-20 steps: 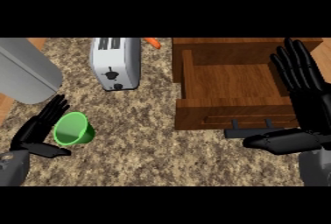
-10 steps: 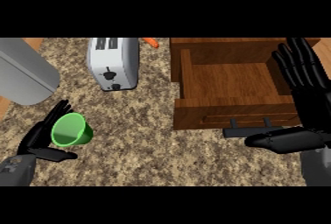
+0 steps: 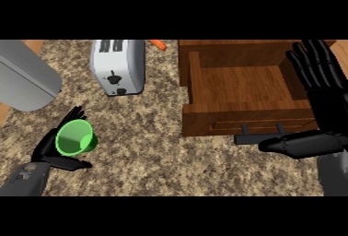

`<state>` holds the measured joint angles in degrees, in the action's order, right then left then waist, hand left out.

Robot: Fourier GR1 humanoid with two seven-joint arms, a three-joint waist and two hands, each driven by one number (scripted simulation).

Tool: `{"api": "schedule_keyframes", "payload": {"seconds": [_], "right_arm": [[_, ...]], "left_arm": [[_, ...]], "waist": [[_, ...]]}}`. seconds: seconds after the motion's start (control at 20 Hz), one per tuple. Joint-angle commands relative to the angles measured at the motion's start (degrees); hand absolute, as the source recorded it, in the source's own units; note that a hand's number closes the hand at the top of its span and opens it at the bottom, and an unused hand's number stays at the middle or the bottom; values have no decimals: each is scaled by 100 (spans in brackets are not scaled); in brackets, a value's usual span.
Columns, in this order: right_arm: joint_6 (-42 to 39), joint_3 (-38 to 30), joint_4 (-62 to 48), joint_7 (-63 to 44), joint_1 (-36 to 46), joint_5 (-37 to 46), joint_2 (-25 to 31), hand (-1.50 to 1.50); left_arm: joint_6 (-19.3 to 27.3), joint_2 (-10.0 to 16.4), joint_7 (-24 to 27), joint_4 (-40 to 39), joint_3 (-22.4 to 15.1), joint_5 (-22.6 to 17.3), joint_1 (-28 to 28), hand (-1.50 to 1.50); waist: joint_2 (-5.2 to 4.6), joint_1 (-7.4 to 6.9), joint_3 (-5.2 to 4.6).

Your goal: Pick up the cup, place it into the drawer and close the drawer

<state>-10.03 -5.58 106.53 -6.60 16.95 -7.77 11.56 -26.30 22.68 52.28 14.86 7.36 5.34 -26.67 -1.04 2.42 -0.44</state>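
Speckled surface (image 3: 156,156) across frame. Wooden drawer (image 3: 238,87) wide open, upper R. Toaster (image 3: 119,64) top, L of drawer. R hand (image 3: 326,106) spread flat over drawer's R edge, thumb out past its front. L hand (image 3: 46,151) lower L, fingers and thumb open either side of green cup (image 3: 75,137), well apart from drawer.

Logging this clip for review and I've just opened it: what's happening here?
The robot's left hand, at the lower left, has its fingers and thumb open either side of the green cup over the counter. The wooden drawer at the right stands open with nothing visible in it, and the cup is well away from it. The right hand is open, fingers up, resting by the drawer's right side. A toaster sits at the back.
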Motion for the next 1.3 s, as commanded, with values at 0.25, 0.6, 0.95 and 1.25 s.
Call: {"api": "schedule_keyframes", "payload": {"seconds": [0.25,0.6,0.95,1.25], "right_arm": [[-89,-42,126,-21,-124,-79,55,-150],[34,-5,0,-71,7,89,30,-150],[26,-118,-32,-105,99,27,96,-150],[14,-221,13,-102,-29,-22,137,-150]], "left_arm": [[-763,-172,746,-236,-30,-4,-154,-150],[-1544,-411,627,-104,-140,-112,-321,150],[458,-438,1712,379,-37,24,-167,150],[2815,-1187,1431,342,1263,-1011,-22,150]], "waist": [[-20,105,-7],[5,27,0],[1,0,1],[52,-117,19]]}}
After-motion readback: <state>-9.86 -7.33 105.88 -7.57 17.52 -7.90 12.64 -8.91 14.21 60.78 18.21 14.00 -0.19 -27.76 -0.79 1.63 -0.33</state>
